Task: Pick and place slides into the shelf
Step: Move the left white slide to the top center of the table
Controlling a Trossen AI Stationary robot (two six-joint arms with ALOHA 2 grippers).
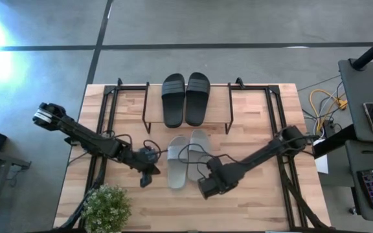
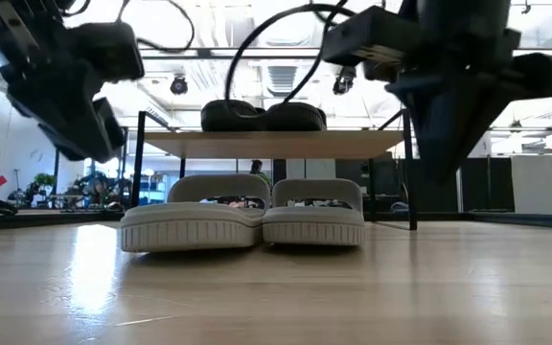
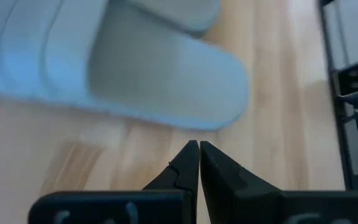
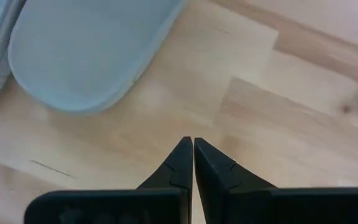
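Two pale slides point(image 1: 188, 157) lie on the table before the shelf point(image 1: 220, 109); two black slides point(image 1: 186, 97) sit on top. Both the left gripper point(image 1: 149, 176) and right gripper point(image 1: 210, 186) are pinched closed, empty. Closed fingers could just push a slide away.

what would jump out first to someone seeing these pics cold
The black slides sit side by side on the shelf at the far middle of the table, and the pale grey-green slides lie on the tabletop just in front of it. The left gripper and right gripper flank the pale pair, both shut and empty.
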